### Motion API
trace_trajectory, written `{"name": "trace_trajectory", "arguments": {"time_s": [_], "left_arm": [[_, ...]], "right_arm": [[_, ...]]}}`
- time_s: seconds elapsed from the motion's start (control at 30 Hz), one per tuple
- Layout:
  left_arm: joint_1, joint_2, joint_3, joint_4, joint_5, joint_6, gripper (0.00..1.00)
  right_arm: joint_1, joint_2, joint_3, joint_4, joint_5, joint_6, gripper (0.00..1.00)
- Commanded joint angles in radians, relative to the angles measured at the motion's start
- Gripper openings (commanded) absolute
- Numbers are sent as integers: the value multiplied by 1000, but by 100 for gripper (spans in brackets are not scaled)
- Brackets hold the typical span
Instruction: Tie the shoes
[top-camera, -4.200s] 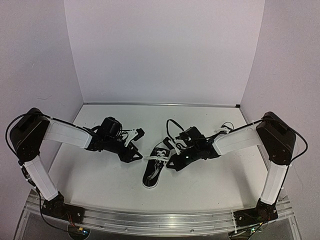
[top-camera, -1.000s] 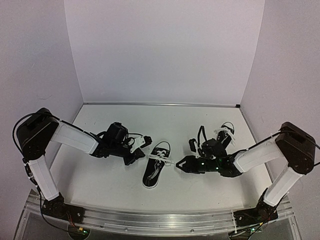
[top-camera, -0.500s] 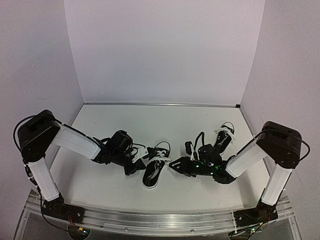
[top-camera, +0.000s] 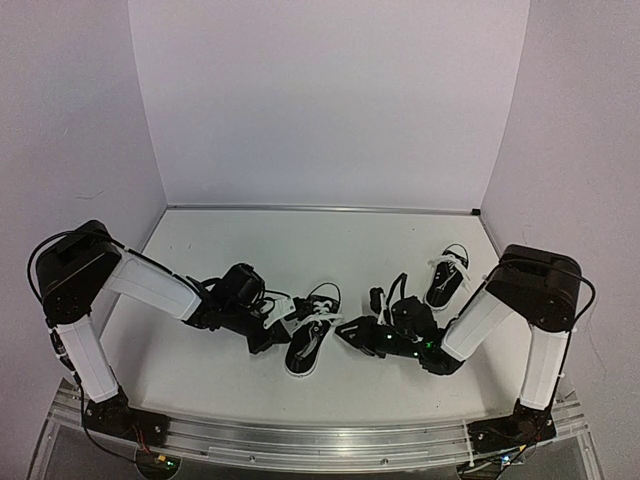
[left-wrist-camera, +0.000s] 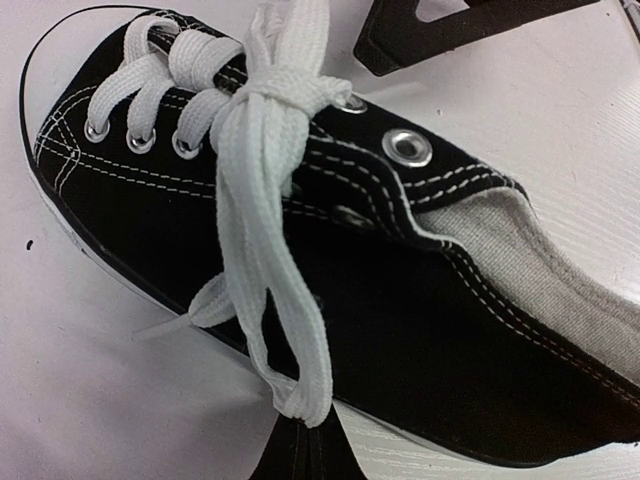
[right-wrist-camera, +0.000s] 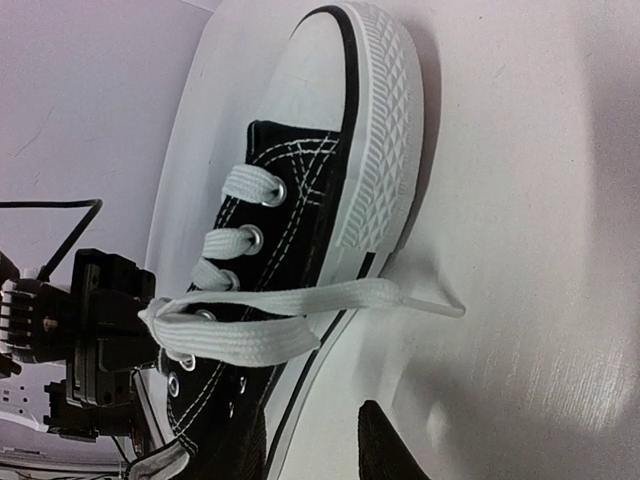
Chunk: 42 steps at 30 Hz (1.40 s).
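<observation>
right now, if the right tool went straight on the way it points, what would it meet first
Probably the lace draped over the side of the centre shoe, then its white sole. The right tool points left at that shoe from close by; depth is unclear.

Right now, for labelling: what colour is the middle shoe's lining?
Light grey lining, clearest in the left wrist view.

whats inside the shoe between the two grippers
Only pale grey lining shows inside the shoe. The toe end is covered by the black upper and the white laces, so anything there can't be seen.
</observation>
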Motion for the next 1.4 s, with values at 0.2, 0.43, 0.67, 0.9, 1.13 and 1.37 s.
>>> {"name": "trace_trajectory", "arguments": {"time_s": [0.2,0.43,0.67,0.9,1.13,1.37], "left_arm": [[-4,-3,2,-6,18,-2,0],[-4,-2,7,-5,19,0,0],[-4,-6,11,-10,18,5,0],[-4,-5,13,-9,19,5,0],[-4,-9,16,-16,13,9,0],[-4,-10,16,-19,11,14,0]], "right_arm": [[7,45,43,124,18,31,30],[6,63,67,122,36,50,30],[7,82,62,122,76,93,26],[7,92,75,122,88,95,24],[7,125,115,122,71,96,24],[7,110,107,121,85,84,16]]}}
